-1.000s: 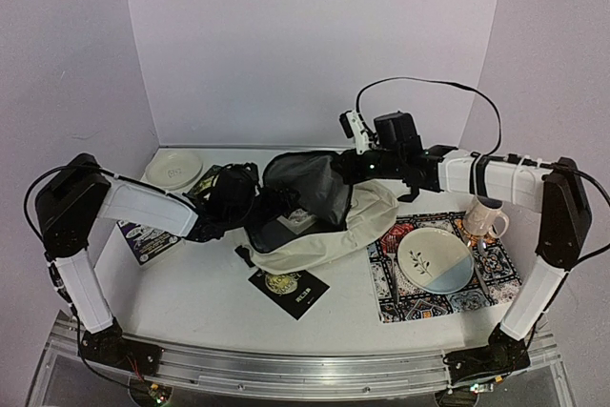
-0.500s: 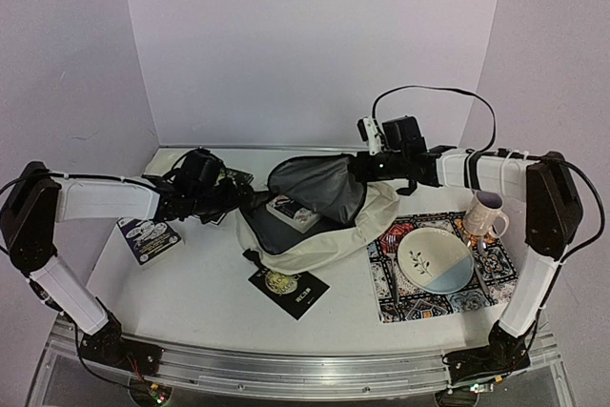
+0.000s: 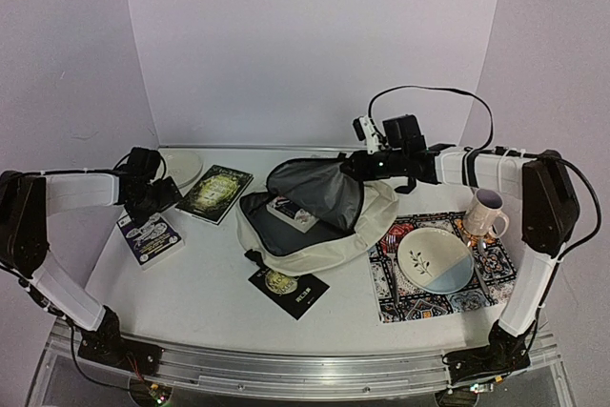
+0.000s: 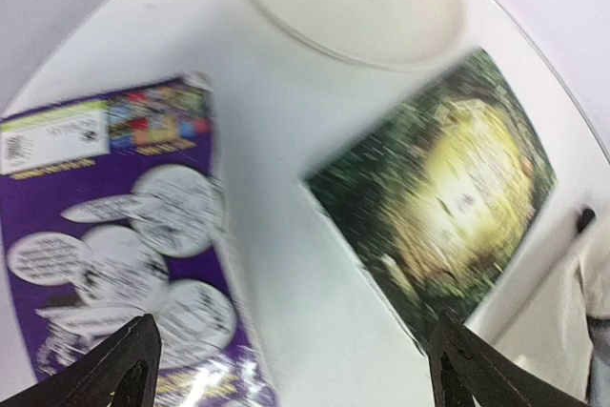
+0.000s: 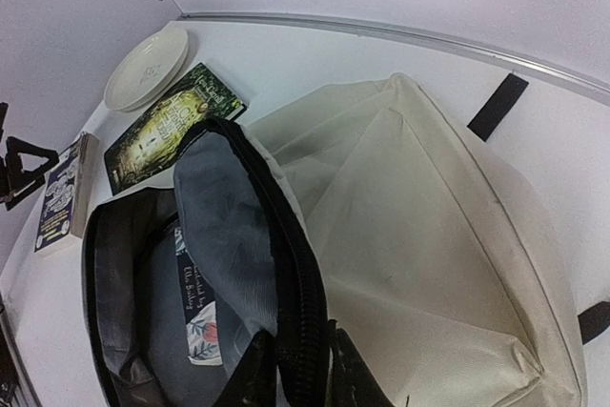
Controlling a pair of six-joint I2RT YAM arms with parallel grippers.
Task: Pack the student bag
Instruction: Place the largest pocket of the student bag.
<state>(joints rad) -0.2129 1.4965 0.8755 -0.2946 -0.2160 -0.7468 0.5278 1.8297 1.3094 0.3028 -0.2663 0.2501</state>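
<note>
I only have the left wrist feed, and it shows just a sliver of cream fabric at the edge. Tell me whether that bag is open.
Observer: It is open. The right gripper is shut on the black zipper rim of the student bag and holds the flap up off the table.
Operator: Report what's inside it.
Observer: One book with a floral cover lies flat against the grey lining. Nothing else shows in the opening.
</note>
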